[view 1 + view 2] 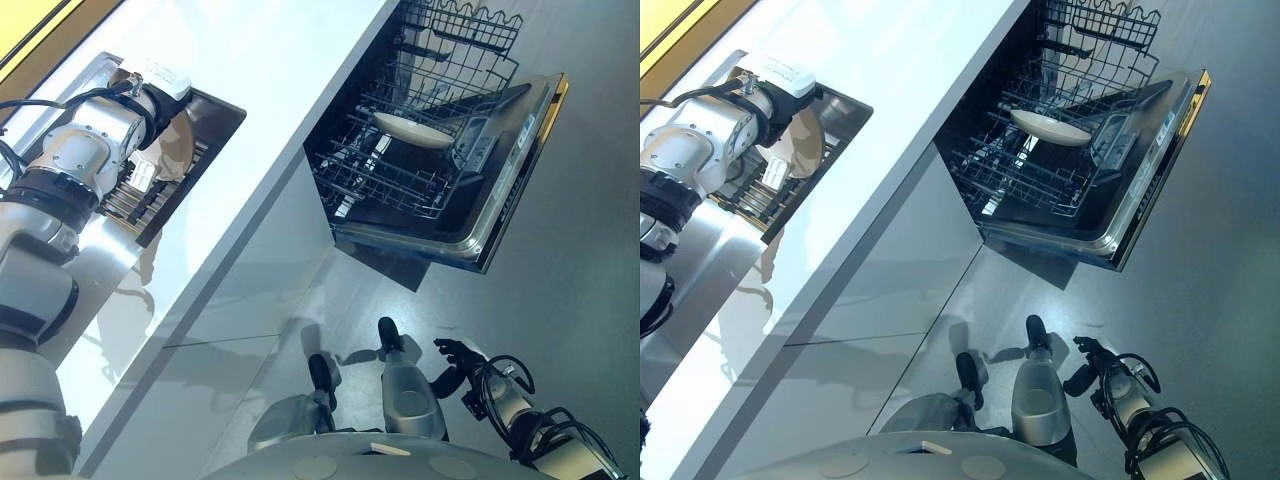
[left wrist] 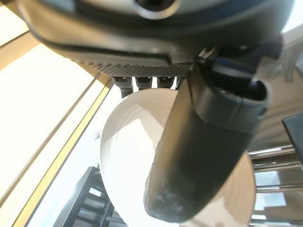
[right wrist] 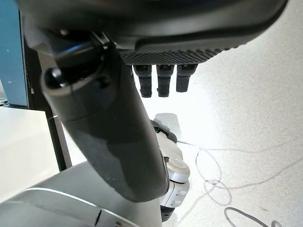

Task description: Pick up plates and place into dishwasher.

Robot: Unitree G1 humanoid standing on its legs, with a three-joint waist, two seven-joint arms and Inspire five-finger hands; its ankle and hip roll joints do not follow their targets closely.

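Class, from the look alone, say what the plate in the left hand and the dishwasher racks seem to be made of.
Plate in left hand: probably glazed ceramic, given its smooth cream surface with soft sheen, though melamine is possible. Dishwasher racks: thin dark crossed rods, likely coated metal wire.

No readable text, labels, numbers or signs anywhere.
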